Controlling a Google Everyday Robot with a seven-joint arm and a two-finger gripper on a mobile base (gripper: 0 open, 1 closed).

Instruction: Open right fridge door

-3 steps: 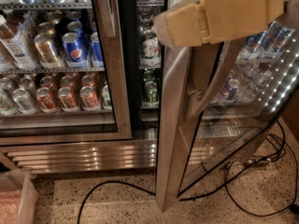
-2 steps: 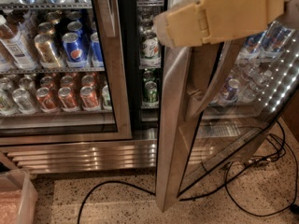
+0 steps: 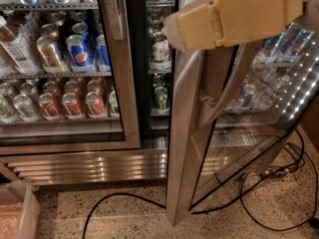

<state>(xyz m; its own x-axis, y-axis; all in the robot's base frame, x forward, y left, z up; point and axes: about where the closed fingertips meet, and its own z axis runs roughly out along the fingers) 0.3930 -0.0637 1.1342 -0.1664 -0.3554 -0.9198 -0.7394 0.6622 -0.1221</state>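
The right fridge door [image 3: 185, 133] stands swung well out from the cabinet, its steel edge frame facing me and its glass panel [image 3: 251, 108] angled away to the right. Its long steel handle [image 3: 227, 91] runs up the frame's right side. My gripper [image 3: 234, 16], a beige block, hangs at the top of the view in front of the upper part of that door and its handle, hiding where they meet. Between the two doors the open cabinet shows shelves with green and white cans [image 3: 160, 54].
The left glass door [image 3: 122, 83] is closed, with Pepsi and orange cans behind it. Black cables [image 3: 279, 183] lie on the speckled floor under the open door, and another cable [image 3: 114, 203] loops near the steel base grille [image 3: 84, 166]. A translucent bin [image 3: 17, 213] sits bottom left.
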